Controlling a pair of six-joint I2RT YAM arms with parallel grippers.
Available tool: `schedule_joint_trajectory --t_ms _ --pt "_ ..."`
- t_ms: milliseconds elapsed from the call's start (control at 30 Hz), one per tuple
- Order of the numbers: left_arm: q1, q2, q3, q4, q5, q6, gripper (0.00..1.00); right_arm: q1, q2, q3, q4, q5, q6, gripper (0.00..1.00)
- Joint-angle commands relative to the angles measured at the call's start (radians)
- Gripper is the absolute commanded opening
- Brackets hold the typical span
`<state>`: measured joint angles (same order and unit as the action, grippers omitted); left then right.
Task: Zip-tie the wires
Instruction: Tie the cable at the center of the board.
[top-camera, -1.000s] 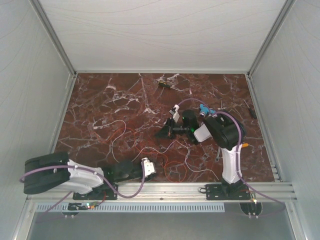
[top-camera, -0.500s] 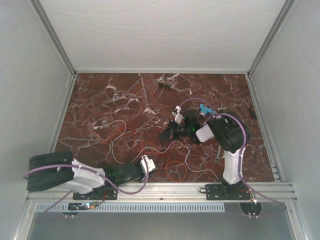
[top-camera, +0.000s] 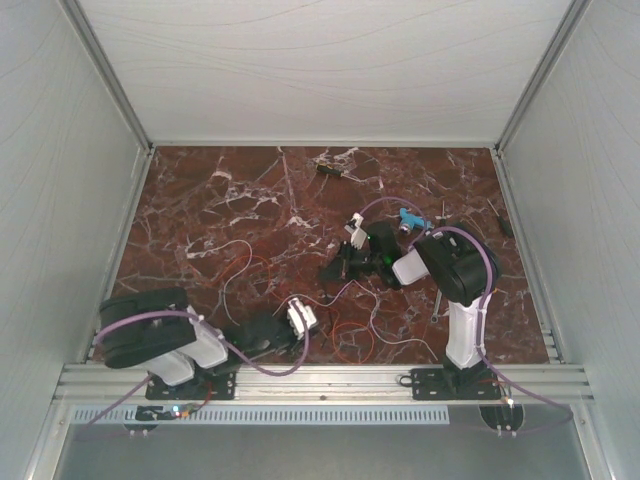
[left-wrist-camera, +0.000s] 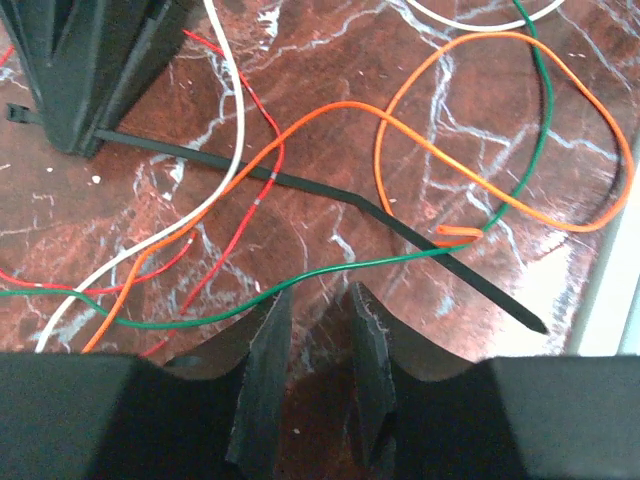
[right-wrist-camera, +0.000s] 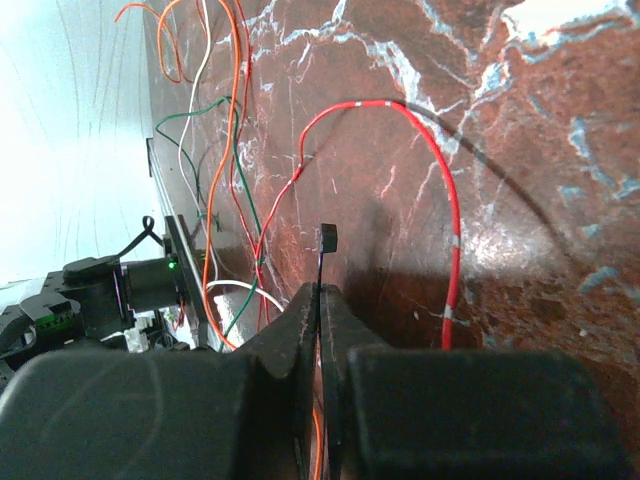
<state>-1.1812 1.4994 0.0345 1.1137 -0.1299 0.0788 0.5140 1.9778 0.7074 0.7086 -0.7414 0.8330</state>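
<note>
Top view: a dark red marble table (top-camera: 200, 200) inside a pale-walled enclosure, with two robot arms bolted at its near edge. The left gripper (top-camera: 303, 322) lies low near the front edge, and the right gripper (top-camera: 332, 270) reaches in from the right toward the middle of the table. Between and around them lie the wires (top-camera: 330, 300) — a loose spread of thin strands across the near centre of the table, with an orange loop just right of the left gripper.

Left wrist view: the left gripper's two fingers (left-wrist-camera: 262, 380) stand a little apart at the bottom edge, with bare marble in the gap and nothing held. Just ahead of them, orange, white, red and green strands cross on the stone. A black zip tie (left-wrist-camera: 300, 182) runs slantwise from upper left to lower right, passing over and under several of the strands. Its upper-left end sits at the tip of the right gripper, and its pointed tail lies free near the table's edge.

Right wrist view: the right gripper's fingers are pressed together on the zip tie — seen edge-on as a thin black line, its small square head sticking up just past the fingertips. A red strand arches over the marble beyond. Orange, white and green strands trail off to the upper left.
</note>
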Motion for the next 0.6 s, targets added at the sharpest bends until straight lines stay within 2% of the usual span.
schedule_joint_trajectory --t_ms 0,300,567 --pt "0.050 0.096 0.034 0.136 0.077 0.055 0.29 -0.002 -0.011 -0.015 0.028 -0.011 0.000 0.00" --pt "0.128 0.175 0.172 0.141 0.114 0.079 0.28 -0.016 -0.012 -0.020 0.029 -0.011 0.001 0.00" --pt "0.209 0.226 0.222 0.142 0.148 0.073 0.28 -0.037 -0.023 -0.024 0.017 -0.016 0.020 0.00"
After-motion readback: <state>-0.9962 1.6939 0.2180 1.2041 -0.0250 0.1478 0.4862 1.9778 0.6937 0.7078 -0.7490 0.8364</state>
